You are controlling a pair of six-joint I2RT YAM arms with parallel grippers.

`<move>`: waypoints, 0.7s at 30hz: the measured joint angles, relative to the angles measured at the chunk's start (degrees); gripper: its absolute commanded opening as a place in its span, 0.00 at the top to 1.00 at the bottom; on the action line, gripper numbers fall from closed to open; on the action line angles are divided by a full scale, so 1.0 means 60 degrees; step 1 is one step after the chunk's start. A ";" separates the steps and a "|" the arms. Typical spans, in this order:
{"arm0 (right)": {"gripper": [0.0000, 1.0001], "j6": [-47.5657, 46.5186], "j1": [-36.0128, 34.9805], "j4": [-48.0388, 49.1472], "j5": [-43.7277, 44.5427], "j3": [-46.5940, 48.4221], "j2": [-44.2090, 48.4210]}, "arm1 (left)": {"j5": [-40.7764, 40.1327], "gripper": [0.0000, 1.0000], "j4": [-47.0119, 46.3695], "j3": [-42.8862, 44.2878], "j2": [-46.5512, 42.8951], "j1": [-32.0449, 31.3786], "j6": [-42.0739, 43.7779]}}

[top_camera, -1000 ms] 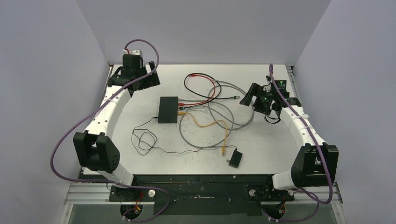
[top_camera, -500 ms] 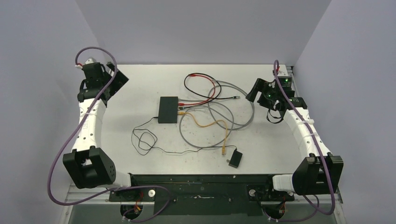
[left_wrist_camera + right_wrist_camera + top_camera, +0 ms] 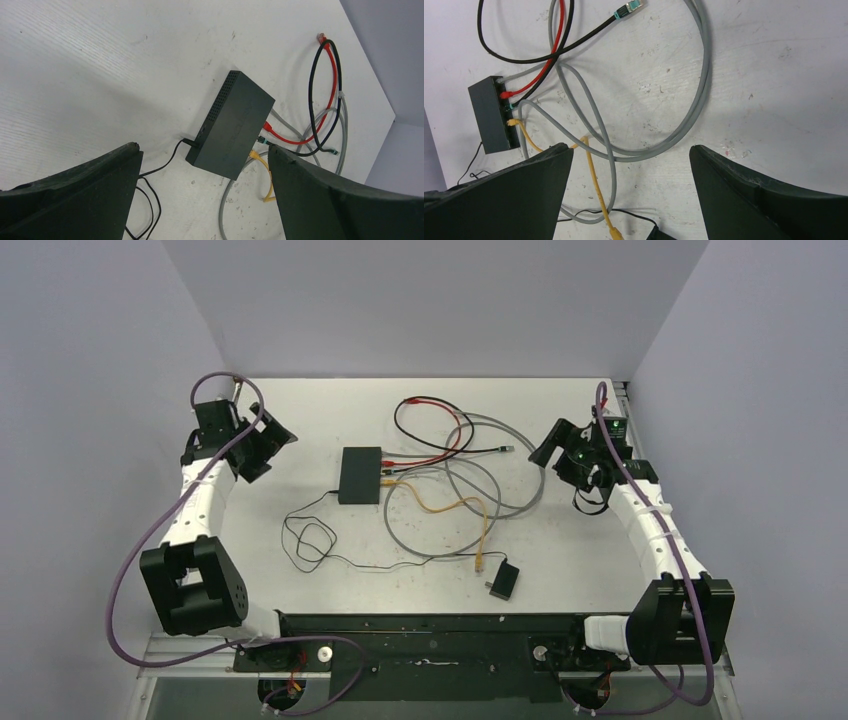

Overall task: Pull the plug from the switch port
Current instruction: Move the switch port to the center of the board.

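The switch (image 3: pixel 360 475), a flat black box, lies at the table's middle. It also shows in the left wrist view (image 3: pixel 235 130) and the right wrist view (image 3: pixel 491 115). Along its right edge sit a red plug (image 3: pixel 505 94), a black cable's teal plug (image 3: pixel 511 106), a yellow plug (image 3: pixel 513 122) and a grey cable. My left gripper (image 3: pixel 265 443) is open and empty, in the air left of the switch (image 3: pixel 202 147). My right gripper (image 3: pixel 547 450) is open and empty, in the air far right of the switch, over the grey cable loops (image 3: pixel 630 147).
A small black adapter block (image 3: pixel 502 580) lies near the front, its thin black cord (image 3: pixel 310 540) coiling to the switch's left side. Loose ends: the black cable's teal plug (image 3: pixel 510 448), the red cable's end (image 3: pixel 400 400), the yellow cable's end (image 3: pixel 479 562). Walls stand close on both sides.
My left gripper has swung from the back of the table out to the left, then nearer and lower. My right gripper has drifted a little to the right. Switch and cables have not moved.
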State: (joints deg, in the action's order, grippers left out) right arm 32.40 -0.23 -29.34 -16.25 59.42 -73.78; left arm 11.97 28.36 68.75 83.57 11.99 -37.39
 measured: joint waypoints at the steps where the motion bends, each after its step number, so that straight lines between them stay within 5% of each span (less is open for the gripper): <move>1: 0.10 0.0000 -0.0004 0.0004 -0.0055 0.0000 -0.0004 | 0.0117 0.04 -0.0025 -0.0058 0.0102 -0.0022 -0.0004; 10: 0.10 -0.0117 -0.0004 0.0025 -0.0481 0.0062 -0.0310 | 0.0721 0.04 -0.0127 -0.0124 0.1494 -0.0758 0.0102; 21: 0.10 -0.0503 -0.0514 -0.0011 -0.1056 0.0503 -0.1202 | -0.0233 0.04 0.1042 0.2033 0.3013 -0.2783 0.1370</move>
State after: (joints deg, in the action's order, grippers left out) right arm 29.39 -3.31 -29.41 -22.59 62.43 -80.99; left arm 10.57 34.61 80.95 101.65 -4.71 -29.17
